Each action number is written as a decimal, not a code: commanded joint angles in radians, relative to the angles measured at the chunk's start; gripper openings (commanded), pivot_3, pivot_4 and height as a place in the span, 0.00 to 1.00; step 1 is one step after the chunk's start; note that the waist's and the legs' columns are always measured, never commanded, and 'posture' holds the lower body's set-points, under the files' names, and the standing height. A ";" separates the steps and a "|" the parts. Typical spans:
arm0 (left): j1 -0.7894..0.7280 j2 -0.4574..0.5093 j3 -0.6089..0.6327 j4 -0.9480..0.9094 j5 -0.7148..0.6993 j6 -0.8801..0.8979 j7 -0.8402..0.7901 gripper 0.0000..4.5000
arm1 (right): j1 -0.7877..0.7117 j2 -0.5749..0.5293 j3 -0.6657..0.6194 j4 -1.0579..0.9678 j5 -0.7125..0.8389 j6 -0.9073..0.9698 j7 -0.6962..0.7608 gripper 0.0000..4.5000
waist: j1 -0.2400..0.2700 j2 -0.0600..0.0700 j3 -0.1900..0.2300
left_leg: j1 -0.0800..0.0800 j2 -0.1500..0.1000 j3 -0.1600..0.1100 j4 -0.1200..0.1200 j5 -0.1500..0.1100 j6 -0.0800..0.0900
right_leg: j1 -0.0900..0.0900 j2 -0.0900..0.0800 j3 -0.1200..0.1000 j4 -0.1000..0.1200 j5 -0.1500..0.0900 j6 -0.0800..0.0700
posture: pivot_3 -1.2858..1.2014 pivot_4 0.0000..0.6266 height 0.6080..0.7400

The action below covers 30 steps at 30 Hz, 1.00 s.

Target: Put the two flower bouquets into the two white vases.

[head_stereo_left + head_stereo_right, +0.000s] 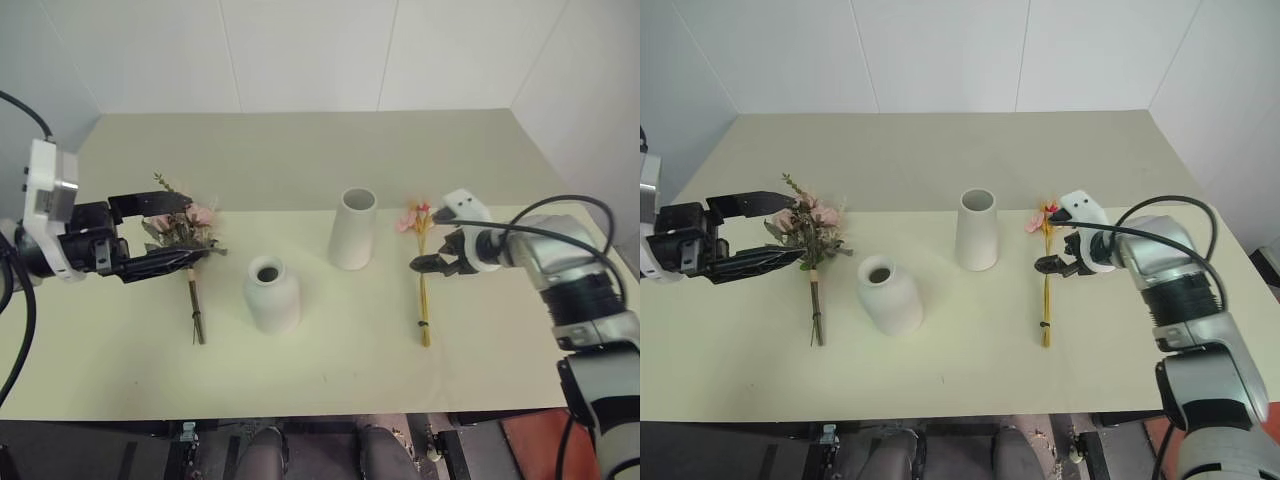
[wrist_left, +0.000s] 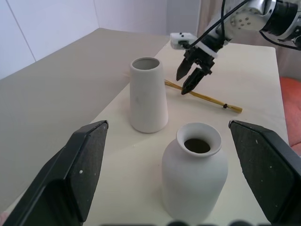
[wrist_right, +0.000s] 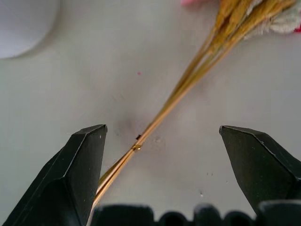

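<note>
The bushy pink bouquet [image 1: 186, 232] lies at the table's left, its brown stems [image 1: 196, 312] pointing toward me. My left gripper [image 1: 196, 228] hangs open and level beside its blooms, above the table, with nothing between its fingers [image 2: 84, 165]. The short narrow-necked vase [image 1: 271, 293] stands near the middle, the taller tapered vase [image 1: 354, 228] behind it to the right. The slim yellow stalk bouquet [image 1: 423, 295] lies right of the vases, pink flowers [image 1: 413, 219] at its far end. My right gripper [image 3: 162, 128] points down, open, its fingers on either side of the stalks [image 3: 188, 82].
The pale table [image 1: 330, 380] has a fold line across its middle and white walls behind. Bare surface lies in front of the vases and behind them. Cables run from both wrists. The table's front edge is close to me.
</note>
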 commanded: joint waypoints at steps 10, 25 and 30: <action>-0.041 -0.002 0.006 0.015 0.022 -0.039 -0.012 1.00 | -0.056 0.061 0.018 0.126 -0.123 -0.143 0.001 0.49 | -0.011 0.000 0.000 | 0.003 0.000 0.000 0.001 0.000 0.000 | 0.002 0.000 0.000 0.001 0.000 0.000 | 0.52 0.24 1.00; -0.045 -0.001 -0.005 0.027 0.025 -0.038 -0.020 1.00 | -0.079 0.167 -0.398 0.043 -0.068 -0.348 -0.333 0.00 | -0.018 0.000 0.000 | 0.003 0.000 0.000 0.000 0.000 0.000 | 0.001 0.000 0.000 0.002 0.000 0.000 | 0.52 0.24 1.00; -0.077 -0.002 -0.028 0.054 0.031 -0.037 -0.023 1.00 | -0.155 0.280 -0.614 -0.063 0.103 -0.487 -0.400 0.00 | -0.027 0.000 0.000 | 0.003 0.001 0.000 -0.001 0.000 0.000 | 0.000 0.001 0.001 0.002 0.000 0.000 | 0.52 0.24 1.00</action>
